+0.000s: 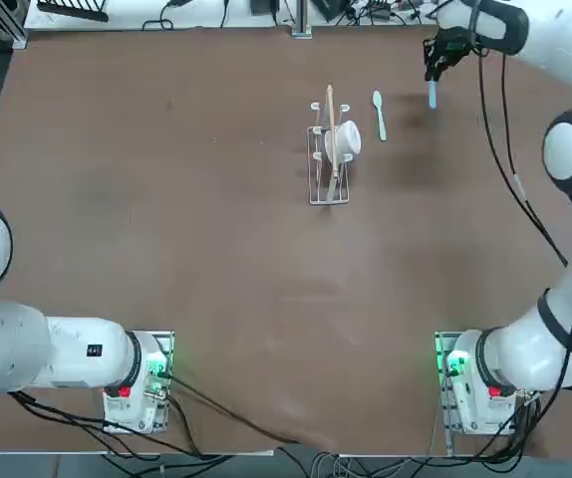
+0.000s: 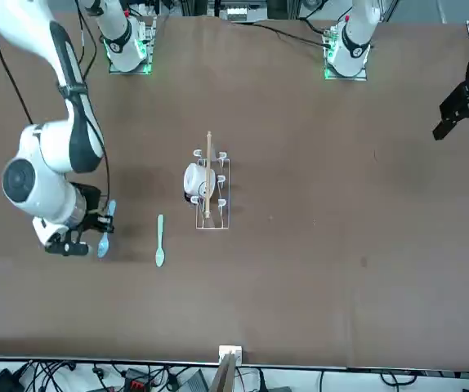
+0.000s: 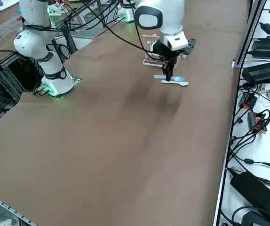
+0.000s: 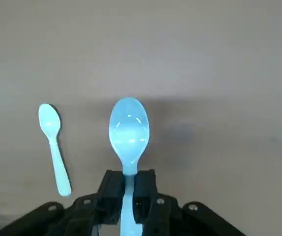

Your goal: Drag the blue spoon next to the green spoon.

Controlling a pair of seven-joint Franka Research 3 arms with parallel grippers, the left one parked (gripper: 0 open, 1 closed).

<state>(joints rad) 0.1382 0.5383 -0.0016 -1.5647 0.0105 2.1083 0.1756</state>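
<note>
The brown table (image 1: 166,199) carried a wire rack (image 1: 328,159) holding a white cup (image 1: 344,139). The right gripper (image 4: 129,196) was clamped on the handle of the blue spoon (image 4: 129,130). The green spoon (image 1: 379,114) lay between rack and blue spoon.

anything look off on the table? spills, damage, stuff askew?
Nothing stands out. The blue spoon is held up above the brown table and the green spoon lies flat on it, both whole and apart from each other. The right hand is shut at the blue spoon's handle. The wire rack holding a white cup sits upright. No spills.
</note>
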